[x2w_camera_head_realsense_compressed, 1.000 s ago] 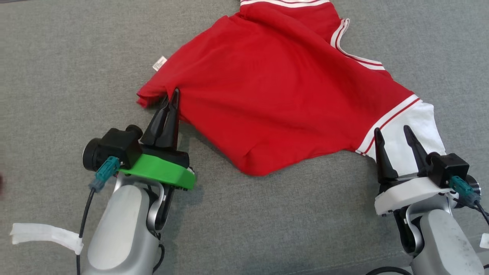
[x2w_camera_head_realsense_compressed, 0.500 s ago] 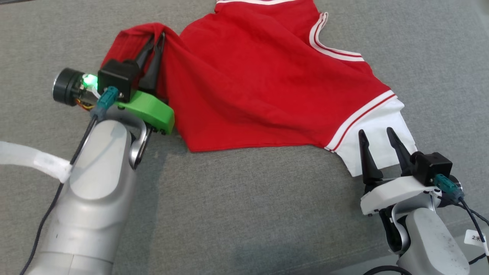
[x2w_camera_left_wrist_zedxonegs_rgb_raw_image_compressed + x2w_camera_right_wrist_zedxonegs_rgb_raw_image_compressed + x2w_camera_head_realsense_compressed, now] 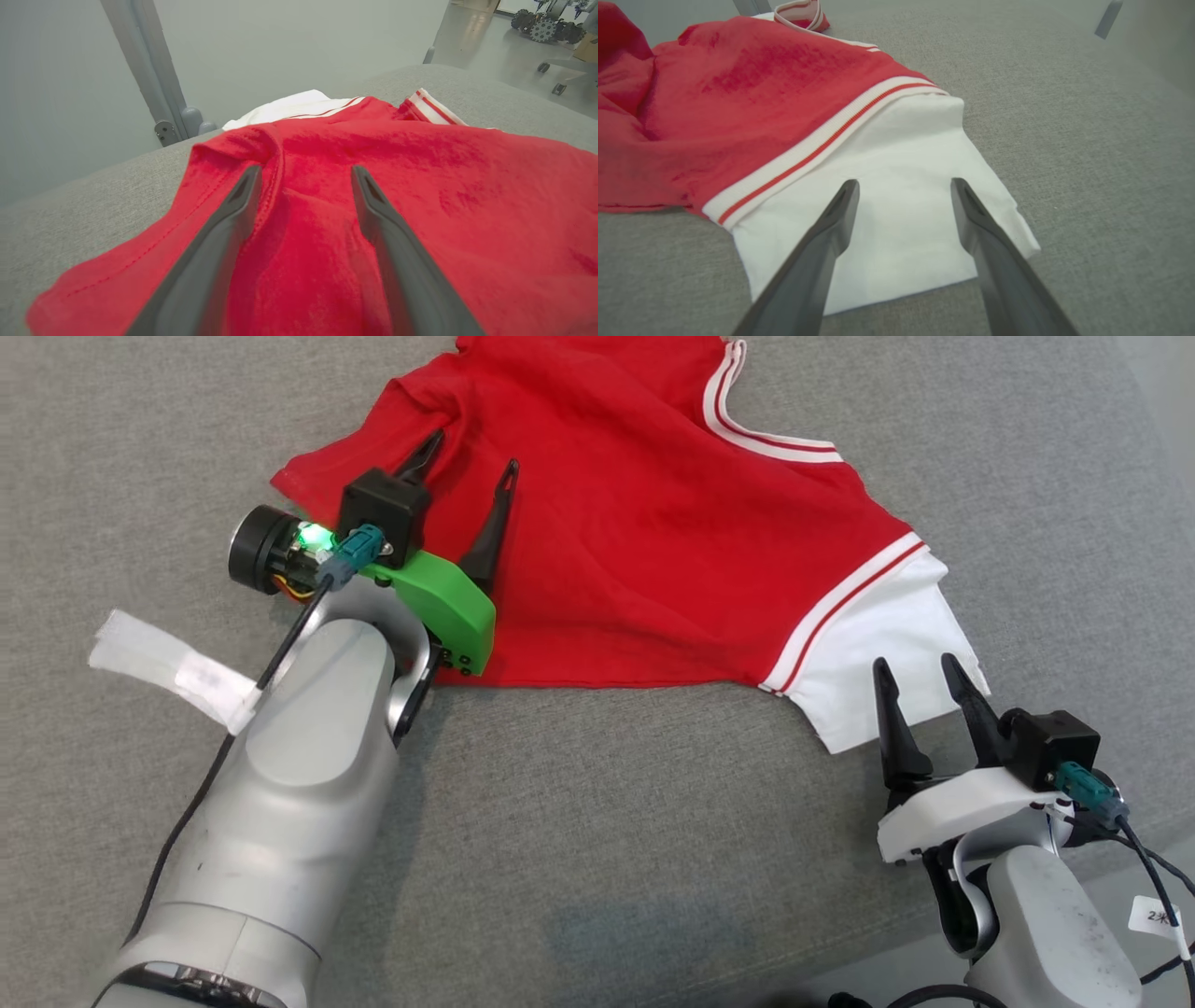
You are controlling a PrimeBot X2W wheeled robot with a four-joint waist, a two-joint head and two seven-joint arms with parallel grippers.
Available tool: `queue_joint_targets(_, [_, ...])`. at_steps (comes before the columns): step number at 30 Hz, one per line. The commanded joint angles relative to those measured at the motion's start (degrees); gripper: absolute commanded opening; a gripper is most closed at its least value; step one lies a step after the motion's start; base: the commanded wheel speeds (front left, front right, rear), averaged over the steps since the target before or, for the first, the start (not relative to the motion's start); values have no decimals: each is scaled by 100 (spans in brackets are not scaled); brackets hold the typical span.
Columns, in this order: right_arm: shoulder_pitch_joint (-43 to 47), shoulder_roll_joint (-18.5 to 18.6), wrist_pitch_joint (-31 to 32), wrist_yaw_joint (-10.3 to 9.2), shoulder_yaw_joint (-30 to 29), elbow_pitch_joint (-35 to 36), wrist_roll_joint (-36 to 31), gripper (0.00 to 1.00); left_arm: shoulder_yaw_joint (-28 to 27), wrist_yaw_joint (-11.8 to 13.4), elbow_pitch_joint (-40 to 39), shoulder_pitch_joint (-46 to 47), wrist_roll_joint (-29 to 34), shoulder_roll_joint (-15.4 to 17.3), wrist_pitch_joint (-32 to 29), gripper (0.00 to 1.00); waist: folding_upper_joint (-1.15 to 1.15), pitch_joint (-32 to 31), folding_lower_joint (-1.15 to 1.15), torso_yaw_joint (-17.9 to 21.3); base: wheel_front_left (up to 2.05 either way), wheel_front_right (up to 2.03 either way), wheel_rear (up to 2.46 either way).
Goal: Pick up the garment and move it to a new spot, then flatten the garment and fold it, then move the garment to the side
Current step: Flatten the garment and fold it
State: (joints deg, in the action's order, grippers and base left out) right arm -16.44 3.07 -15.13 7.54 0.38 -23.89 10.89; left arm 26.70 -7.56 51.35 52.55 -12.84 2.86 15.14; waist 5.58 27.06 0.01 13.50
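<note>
A red garment point(image 3: 635, 523) with white-and-red striped trim lies spread on the grey surface point(image 3: 597, 821), its white sleeve point(image 3: 878, 658) at the right. My left gripper point(image 3: 471, 462) hovers open over the garment's left part, with red cloth point(image 3: 317, 205) lying beneath its spread fingers point(image 3: 233, 214). My right gripper point(image 3: 915, 677) stands open at the white sleeve's point(image 3: 896, 186) near edge, nothing held between its fingers point(image 3: 980, 219).
A white strip of tape point(image 3: 177, 672) hangs off my left forearm. A grey post point(image 3: 149, 70) and a wall rise beyond the surface's far edge; wheeled gear point(image 3: 542, 28) stands on the floor far off. Bare grey surface stretches in front of the garment.
My left gripper has let go of the garment's left corner and opened; the bunched cloth now lies flatter. The head camera has shifted, so the garment sits further left.
</note>
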Motion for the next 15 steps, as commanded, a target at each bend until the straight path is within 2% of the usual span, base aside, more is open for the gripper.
queue_joint_targets(1, [74,37,4,-10,-33,2,-18,100,-26,9,-141,-142,-75,12,-1,100,1,-172,-1,-253,0,0,0])
queue_joint_targets(8, [178,75,4,-10,-48,-12,-60,100,-584,182,-1069,-1091,-195,25,1,100,1,-534,-1,-713,0,0,0])
queue_joint_targets(15, [235,63,4,-10,8,-59,-58,100,-1083,242,-1523,-2054,-103,18,0,100,1,-743,-1,-829,0,0,0])
